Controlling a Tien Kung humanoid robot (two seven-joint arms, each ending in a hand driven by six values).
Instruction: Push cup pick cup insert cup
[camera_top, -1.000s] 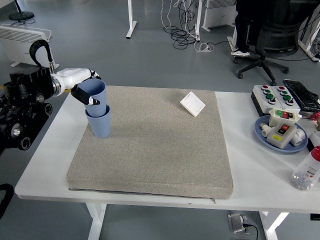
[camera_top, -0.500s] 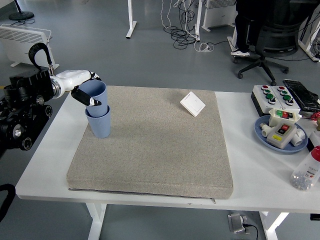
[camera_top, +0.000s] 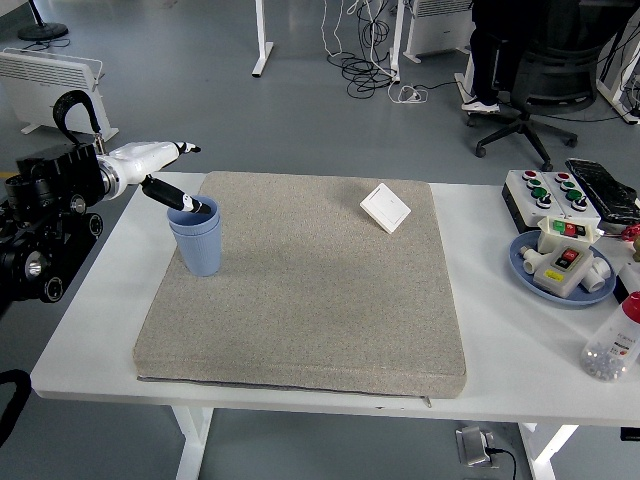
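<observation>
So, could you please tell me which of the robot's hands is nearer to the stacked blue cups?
The left hand: it is open at the stacked blue cups, with a fingertip at their rim. The right hand is not in view.

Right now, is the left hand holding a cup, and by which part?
Nothing is held. The left hand has its fingers spread, one fingertip at the rim of the nested blue cups, which stand on the grey mat.
</observation>
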